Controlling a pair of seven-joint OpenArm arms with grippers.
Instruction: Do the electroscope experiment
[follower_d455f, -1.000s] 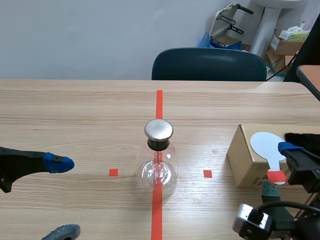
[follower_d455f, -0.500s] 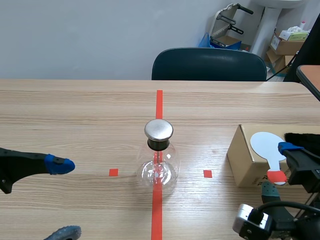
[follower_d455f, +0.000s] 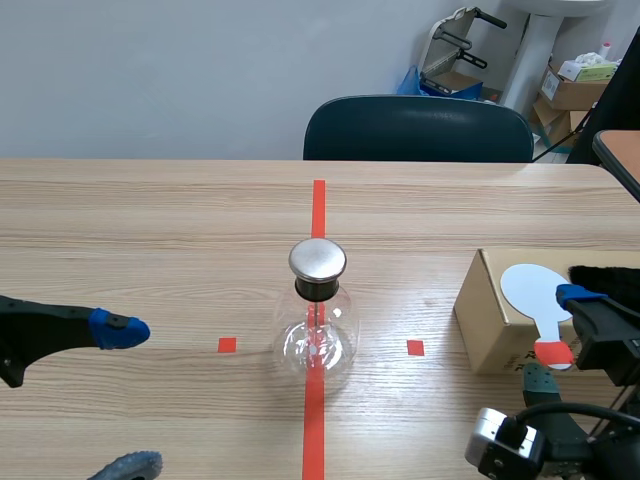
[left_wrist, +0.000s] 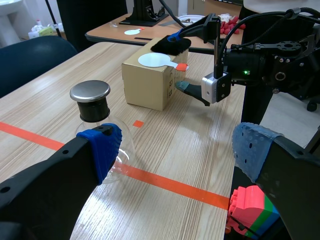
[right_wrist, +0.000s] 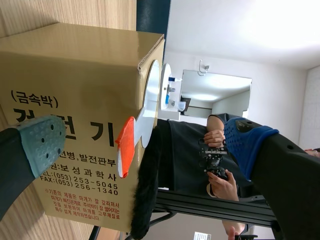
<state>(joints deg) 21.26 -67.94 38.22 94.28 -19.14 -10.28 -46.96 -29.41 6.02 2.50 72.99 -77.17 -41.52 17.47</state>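
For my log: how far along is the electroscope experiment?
Done: nothing visible; the paddle lies on the box beside the fur. In hand: the open right gripper straddles its red handle. To do: grip it, rub it, bring it to the electroscope; the left gripper hangs open.

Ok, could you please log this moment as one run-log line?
left gripper: open, apart from flask | right gripper: open, astride paddle handle | paddle: flat on box | flask: upright on tape line

Paddle, prob. fur, atop box, rt
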